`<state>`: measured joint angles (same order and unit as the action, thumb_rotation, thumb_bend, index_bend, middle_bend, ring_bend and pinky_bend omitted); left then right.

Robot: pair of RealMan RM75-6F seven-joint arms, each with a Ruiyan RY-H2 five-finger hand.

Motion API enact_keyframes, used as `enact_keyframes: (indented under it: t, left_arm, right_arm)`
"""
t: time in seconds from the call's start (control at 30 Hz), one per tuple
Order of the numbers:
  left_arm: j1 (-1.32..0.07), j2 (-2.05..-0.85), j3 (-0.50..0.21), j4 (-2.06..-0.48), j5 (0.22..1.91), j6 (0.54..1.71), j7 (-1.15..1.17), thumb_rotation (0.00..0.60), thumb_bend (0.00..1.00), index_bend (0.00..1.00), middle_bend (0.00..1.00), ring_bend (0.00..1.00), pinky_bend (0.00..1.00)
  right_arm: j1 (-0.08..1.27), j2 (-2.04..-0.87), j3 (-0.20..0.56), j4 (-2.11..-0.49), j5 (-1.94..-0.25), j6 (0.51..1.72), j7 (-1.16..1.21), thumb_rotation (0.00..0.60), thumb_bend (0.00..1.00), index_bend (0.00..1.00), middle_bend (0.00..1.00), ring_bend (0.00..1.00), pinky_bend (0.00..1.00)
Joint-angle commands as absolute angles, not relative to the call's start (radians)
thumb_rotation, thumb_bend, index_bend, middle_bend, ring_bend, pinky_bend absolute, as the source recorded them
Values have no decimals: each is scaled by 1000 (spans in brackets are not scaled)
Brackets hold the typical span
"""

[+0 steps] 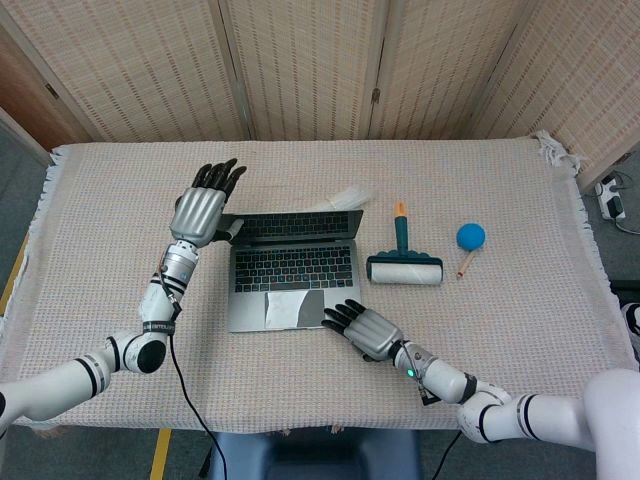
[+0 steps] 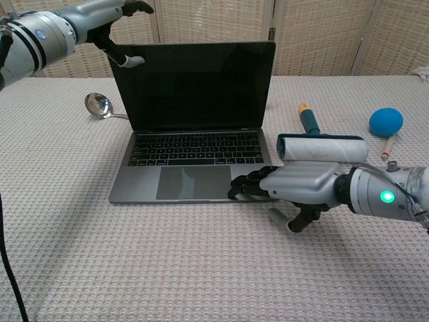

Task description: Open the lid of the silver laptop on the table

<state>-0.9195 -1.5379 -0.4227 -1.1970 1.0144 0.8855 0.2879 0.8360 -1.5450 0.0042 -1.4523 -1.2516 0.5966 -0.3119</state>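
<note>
Silver base of the laptop (image 2: 194, 181) is pinned at its front edge by the right hand (image 2: 288, 184), fingers laid flat on it and nothing gripped, apparently so it cannot slide. At table centre the lid is seen raised. At ten o'clock, the left hand (image 1: 203, 207) is spread, holding nothing, beside the lid's corner.

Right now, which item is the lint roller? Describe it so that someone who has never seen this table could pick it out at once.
Start at the open silver laptop in the middle of the cloth-covered table. Just beyond its right edge lies the lint roller: a white roll with dark teal end caps and a teal handle tipped orange, pointing toward the screens. The blue ball on a stick, further right, is round and has no roll.
</note>
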Motion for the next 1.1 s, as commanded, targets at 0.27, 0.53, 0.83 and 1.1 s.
enact_keyframes:
  t: [0.27, 0.53, 0.83, 1.1]
  left_arm:
    - [-984, -1537, -450, -1080, 851, 822, 344, 600, 368, 0, 15, 0, 0]
    - [-988, -1505, -443, -1115, 837, 831, 343, 600, 367, 0, 16, 0, 0]
    - [-875, -1421, -398, -1269, 976, 938, 182, 600, 368, 0, 16, 0, 0]
    - [-704, -1362, -295, -1403, 1063, 1118, 141, 600, 372, 0, 32, 0, 0]
  right_arm:
    - [846, -1553, -4, -1445, -1239, 601, -317, 600, 793, 0, 22, 20, 0]
    - [843, -1550, -10, -1451, -1236, 619, -323, 600, 794, 0, 22, 27, 0]
    - [787, -1508, -1, -1504, -1326, 764, -257, 600, 793, 0, 28, 42, 0]
    - [689, -1353, -2, -1613, -1360, 942, -235, 600, 793, 0, 41, 61, 0]
